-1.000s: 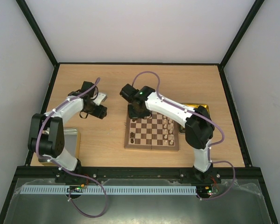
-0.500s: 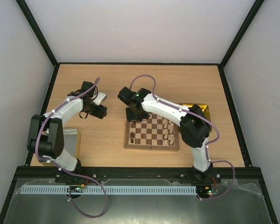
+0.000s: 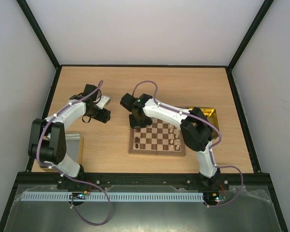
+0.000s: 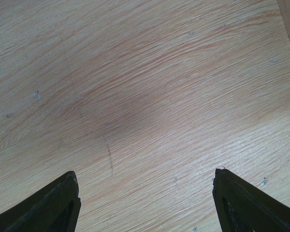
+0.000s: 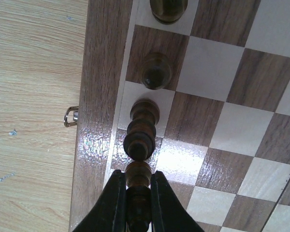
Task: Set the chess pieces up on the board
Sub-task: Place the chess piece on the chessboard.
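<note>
The board [image 3: 157, 137] lies mid-table. Pale chess pieces [image 3: 174, 135] stand along its right columns and a few dark ones [image 3: 136, 141] at its left edge. My right gripper [image 3: 135, 118] is over the board's far-left corner. In the right wrist view it [image 5: 137, 176] is shut on a dark chess piece [image 5: 137, 193] above the edge column. A tall dark piece [image 5: 142, 128] stands just ahead of it, then a dark pawn [image 5: 156, 71] and another dark piece [image 5: 168, 8]. My left gripper [image 3: 99, 113] [image 4: 145, 193] is open and empty over bare table, left of the board.
A shiny yellow tray [image 3: 210, 113] sits behind the board's right corner, partly under the right arm. A grey tray [image 3: 75, 145] lies near the left arm's base. A small white bracket sits on the left gripper. A metal latch [image 5: 70, 116] sticks out of the board's border.
My right gripper has moved down and slightly left, from over the board's far-left squares to its far-left corner, with the dark piece in it. The left arm has not moved.
</note>
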